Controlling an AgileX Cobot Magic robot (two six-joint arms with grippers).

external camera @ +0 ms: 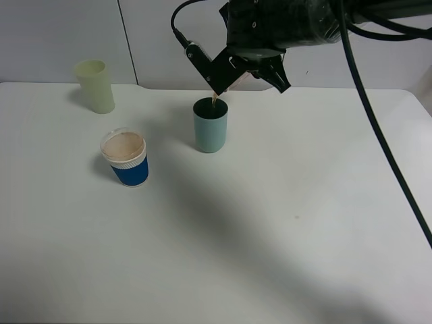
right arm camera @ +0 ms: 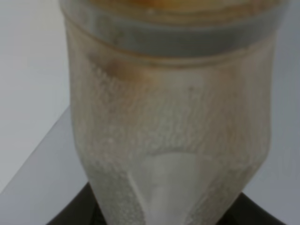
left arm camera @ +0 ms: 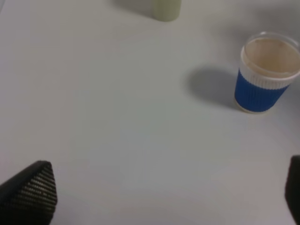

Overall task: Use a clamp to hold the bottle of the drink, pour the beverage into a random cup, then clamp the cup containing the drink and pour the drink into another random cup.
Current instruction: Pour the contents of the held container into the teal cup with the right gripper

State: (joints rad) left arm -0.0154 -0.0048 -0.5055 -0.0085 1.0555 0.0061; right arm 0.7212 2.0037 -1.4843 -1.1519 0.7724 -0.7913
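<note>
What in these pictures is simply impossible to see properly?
High view: the bottle of the drink is mostly hidden by the right clamp holding it.
High view: the fill level in the cup containing the drink is lost in its dark inside.
Right wrist view: the bottle fills the blurred frame, hiding everything behind it.
Left wrist view: the yellow-green cup is cut off by the frame edge.

Prob. a robotics lab / test stn. Plain white bench (external camera: 304,236) w/ rounded corners, backed by pale grey wall panels (external camera: 61,34) w/ a vertical seam. Black robot arm (external camera: 283,23) hangs over it, black cables (external camera: 377,135) trailing across. Props are staged, spaced well apart: yellow-green tumbler (external camera: 95,86), blue paper cup (external camera: 126,159), teal tumbler (external camera: 210,126).
</note>
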